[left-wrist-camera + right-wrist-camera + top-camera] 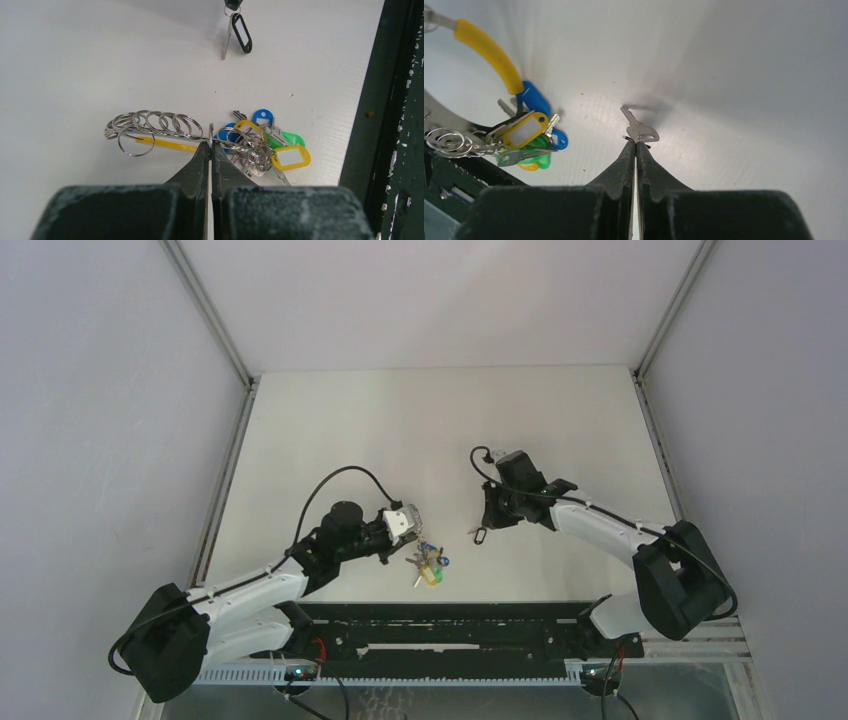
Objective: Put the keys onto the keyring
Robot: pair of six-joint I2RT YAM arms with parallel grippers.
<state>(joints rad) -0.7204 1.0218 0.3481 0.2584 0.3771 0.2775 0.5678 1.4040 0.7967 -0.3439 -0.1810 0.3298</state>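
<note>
Between the tips of the left gripper (210,146): keyring (150,126), its thin silver wire pinched, jaws closed on it. Left of those tips, a row of small linked silver rings with a yellow band (167,145) below them. Right of the tips, a bunch of tags (280,150) in blue, green and yellow, with silver blades among them, hanging from the keyring above the white table (75,60). Further right of the gripper, a black rail (395,125) along the table edge. Ahead of the left gripper, well apart: key (227,42), blade down, with a black tag (242,33) hung beside it. The key hangs from a small ring pinched in the closed right gripper (636,146); whether the blade tip touches the table cannot be told. To the right gripper's left, near but apart from the key, hangs the tag bunch. Left arm (250,590): reaches from the near-left base, forearm running right and away, wrist low, gripper pointed right toward the bunch; a black cable (345,475) loops above it. Right arm (600,525): reaches from the near-right base, forearm running left, wrist bent so the gripper points down at the table.
</note>
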